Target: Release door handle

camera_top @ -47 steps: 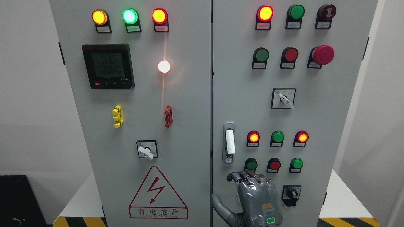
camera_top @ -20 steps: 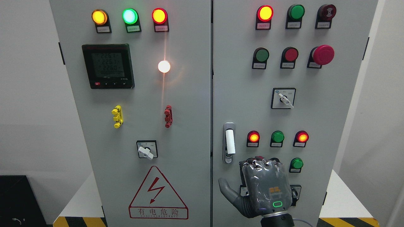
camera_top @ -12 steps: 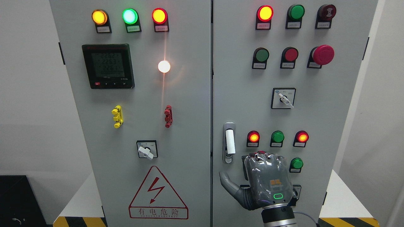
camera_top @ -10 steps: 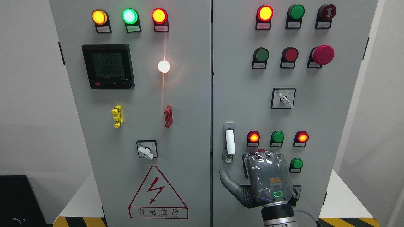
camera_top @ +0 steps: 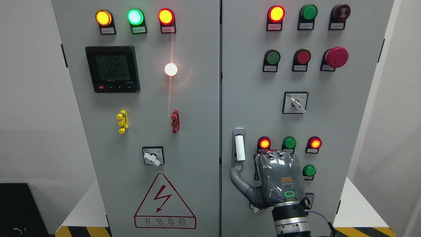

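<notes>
Head view of a grey control cabinet (camera_top: 184,98). The white door handle (camera_top: 239,148) stands upright at the left edge of the right-hand door (camera_top: 329,82), in the lower centre of the frame. The right hand (camera_top: 274,181) rises from the bottom edge just right of and below the handle, back toward the camera, fingers (camera_top: 274,155) curled and holding nothing, thumb (camera_top: 237,179) extended beneath the handle's lower end.

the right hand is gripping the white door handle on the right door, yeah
Not quite. In the head view the right hand is not gripping the white door handle on the right door; it sits below and to the right of the handle, holding nothing, thumb pointing up near the handle's base.
</notes>
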